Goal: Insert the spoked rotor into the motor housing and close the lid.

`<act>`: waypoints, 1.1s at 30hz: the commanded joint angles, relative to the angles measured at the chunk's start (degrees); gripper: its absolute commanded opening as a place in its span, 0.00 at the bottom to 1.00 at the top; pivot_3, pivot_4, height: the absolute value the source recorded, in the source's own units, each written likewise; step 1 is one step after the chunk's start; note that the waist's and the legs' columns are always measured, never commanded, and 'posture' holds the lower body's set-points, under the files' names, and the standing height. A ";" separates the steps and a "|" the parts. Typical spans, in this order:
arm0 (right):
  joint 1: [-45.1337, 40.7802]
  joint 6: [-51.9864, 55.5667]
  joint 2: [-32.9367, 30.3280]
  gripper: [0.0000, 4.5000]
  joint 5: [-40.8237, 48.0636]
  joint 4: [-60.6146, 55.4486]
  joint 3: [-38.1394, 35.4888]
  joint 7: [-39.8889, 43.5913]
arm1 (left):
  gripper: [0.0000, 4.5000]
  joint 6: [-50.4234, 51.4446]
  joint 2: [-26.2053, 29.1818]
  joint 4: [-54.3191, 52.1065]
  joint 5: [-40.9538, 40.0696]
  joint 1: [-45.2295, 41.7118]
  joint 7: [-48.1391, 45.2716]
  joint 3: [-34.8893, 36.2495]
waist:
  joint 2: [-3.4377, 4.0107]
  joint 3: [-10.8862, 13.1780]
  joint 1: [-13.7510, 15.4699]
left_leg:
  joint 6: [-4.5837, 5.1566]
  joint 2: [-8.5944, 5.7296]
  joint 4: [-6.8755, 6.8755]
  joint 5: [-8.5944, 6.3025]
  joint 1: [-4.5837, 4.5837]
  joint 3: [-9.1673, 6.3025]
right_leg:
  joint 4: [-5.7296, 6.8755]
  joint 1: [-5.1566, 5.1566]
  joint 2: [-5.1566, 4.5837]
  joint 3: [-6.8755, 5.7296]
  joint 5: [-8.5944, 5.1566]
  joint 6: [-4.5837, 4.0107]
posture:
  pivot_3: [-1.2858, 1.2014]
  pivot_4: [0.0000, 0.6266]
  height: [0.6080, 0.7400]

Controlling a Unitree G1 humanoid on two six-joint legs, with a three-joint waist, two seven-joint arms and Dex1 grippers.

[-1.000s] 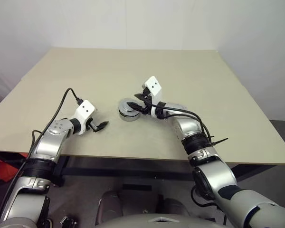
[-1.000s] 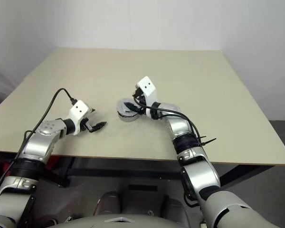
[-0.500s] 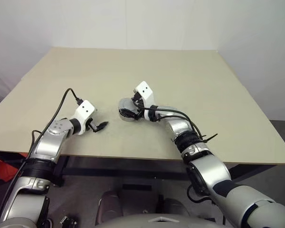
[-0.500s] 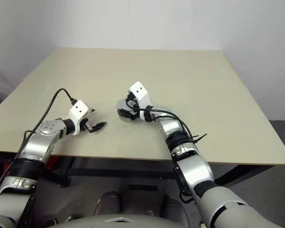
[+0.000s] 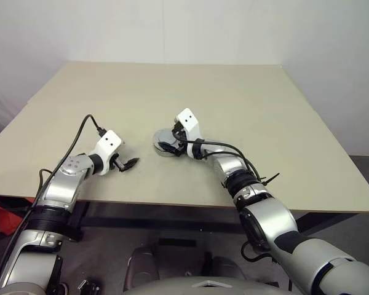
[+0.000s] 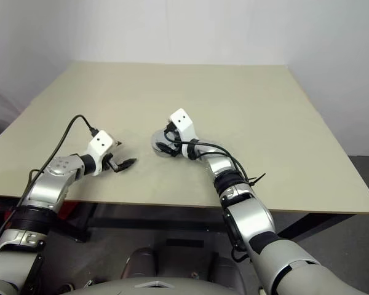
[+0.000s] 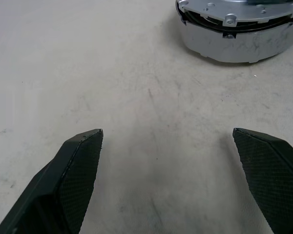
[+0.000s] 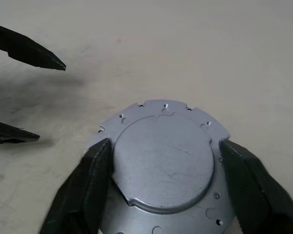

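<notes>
The motor housing (image 5: 165, 149), a short silvery ring, stands on the table's near middle. The pale lid (image 8: 163, 163) lies flat on top of it, and its edge also shows as the lid (image 7: 234, 12) above the housing (image 7: 234, 44) wall. My right gripper (image 8: 164, 146) reaches over from the right, a finger against each side of the lid, closing on it. My left gripper (image 5: 132, 163) hovers open just left of the housing, low over the table, holding nothing; its tips appear as the left gripper (image 8: 41, 100) beyond the lid. The spoked rotor is hidden.
The beige table (image 5: 246, 98) stretches wide behind and to both sides of the housing. Its front edge (image 5: 172, 203) runs close below both arms. A black cable (image 5: 80, 132) loops from the left wrist.
My right gripper sank from above and right of the housing and opened its fingers wider around the lid. The left gripper stayed still and open.
</notes>
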 commanded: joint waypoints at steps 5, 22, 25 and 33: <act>-1.63 -0.69 -0.78 0.66 -0.34 -0.77 -0.54 0.83 | 1.00 -0.53 0.93 -1.42 -0.16 -0.90 0.29 1.24 | 0.00 0.00 0.03 | 0.00 0.00 0.00 0.00 0.00 0.00 | 0.00 0.00 0.00 0.00 0.00 0.00 | 0.52 0.00 1.00; -1.32 3.28 -1.21 0.66 0.44 -4.82 -0.72 4.29 | 1.00 -0.23 0.91 -2.03 -0.53 -0.50 0.00 1.32 | 0.00 0.00 0.03 | 0.04 0.00 0.00 -0.02 -0.04 0.00 | -0.02 -0.02 0.00 0.00 0.00 -0.01 | 0.52 0.00 1.00; -1.47 2.92 -0.97 0.66 -0.59 -3.36 -0.52 2.20 | 1.00 1.03 0.93 -3.29 -1.36 0.57 -0.70 1.43 | 0.00 0.00 0.00 | 0.04 0.00 0.00 -0.02 -0.04 0.01 | -0.02 -0.03 0.00 0.00 0.00 -0.01 | 0.52 0.00 1.00; -1.25 2.98 -0.73 0.66 -1.71 -2.74 0.06 2.03 | 1.00 4.56 3.51 -5.71 -3.74 3.37 -3.21 2.91 | 0.00 0.00 0.06 | 0.11 0.01 0.00 -0.07 -0.02 0.01 | 0.00 -0.03 0.00 0.00 -0.01 -0.01 | 0.52 0.00 1.00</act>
